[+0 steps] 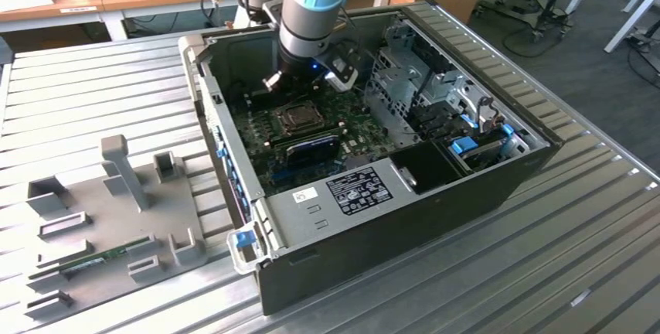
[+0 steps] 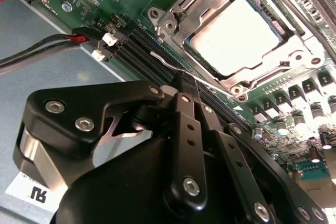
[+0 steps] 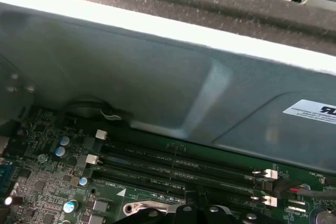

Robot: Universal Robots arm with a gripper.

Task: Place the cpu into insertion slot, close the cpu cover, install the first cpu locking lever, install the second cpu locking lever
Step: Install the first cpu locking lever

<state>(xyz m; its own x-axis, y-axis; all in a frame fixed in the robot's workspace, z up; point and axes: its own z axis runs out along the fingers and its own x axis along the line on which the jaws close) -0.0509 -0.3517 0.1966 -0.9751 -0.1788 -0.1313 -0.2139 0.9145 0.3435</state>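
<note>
Black jointed gripper (image 2: pixel 184 81) pinched shut, holding nothing. cpu (image 2: pixel 236 35), a flat pale square, sits in insertion slot (image 1: pixel 299 117), 6 o'clock of gripper in exterior view. Stamped-metal cpu cover (image 2: pixel 273 69) is down over its edges. Grey case wall (image 3: pixel 157 77) close by, long black memory slots (image 3: pixel 184 163) between.

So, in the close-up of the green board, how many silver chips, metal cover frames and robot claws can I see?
cpu: 1
cpu cover: 1
claw: 1
Total: 3
</note>
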